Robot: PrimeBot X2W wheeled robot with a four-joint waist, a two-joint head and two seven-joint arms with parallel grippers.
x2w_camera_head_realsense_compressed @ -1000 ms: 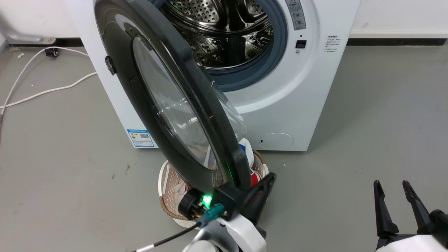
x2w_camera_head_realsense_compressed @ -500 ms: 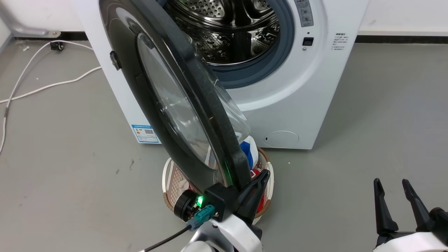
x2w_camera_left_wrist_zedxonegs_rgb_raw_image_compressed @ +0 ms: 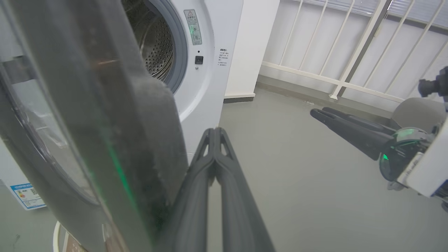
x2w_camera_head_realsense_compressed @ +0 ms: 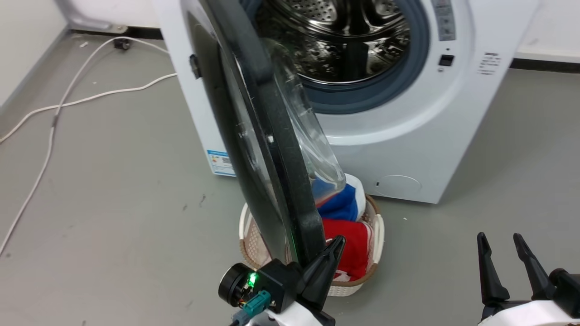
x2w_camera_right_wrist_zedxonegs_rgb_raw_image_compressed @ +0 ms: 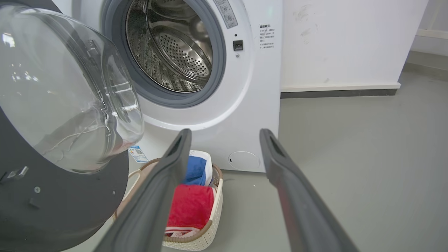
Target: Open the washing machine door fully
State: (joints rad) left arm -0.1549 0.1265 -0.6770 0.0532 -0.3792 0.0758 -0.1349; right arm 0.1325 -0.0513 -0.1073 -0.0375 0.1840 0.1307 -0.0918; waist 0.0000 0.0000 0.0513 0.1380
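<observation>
A white front-loading washing machine (x2w_camera_head_realsense_compressed: pixel 398 136) stands on a grey floor with its steel drum mouth uncovered. The washing machine door (x2w_camera_head_realsense_compressed: pixel 276 149), a large black disc with a bulging clear glass bowl, is hinged at the left of the opening and juts out toward the robot, roughly square to the machine's front and edge-on in the head view. The left gripper (x2w_camera_head_realsense_compressed: pixel 333 251) has its two dark fingers pressed together, holding nothing, and rests against the inner face of the door's near edge. The right gripper (x2w_camera_head_realsense_compressed: pixel 498 240) hangs low at the right, fingers apart and empty, well away from the door. A cream laundry basket (x2w_camera_head_realsense_compressed: pixel 378 226) of red and blue cloth sits on the floor just below the door. The door appears unlatched and about half open; pushing it further back remains.
</observation>
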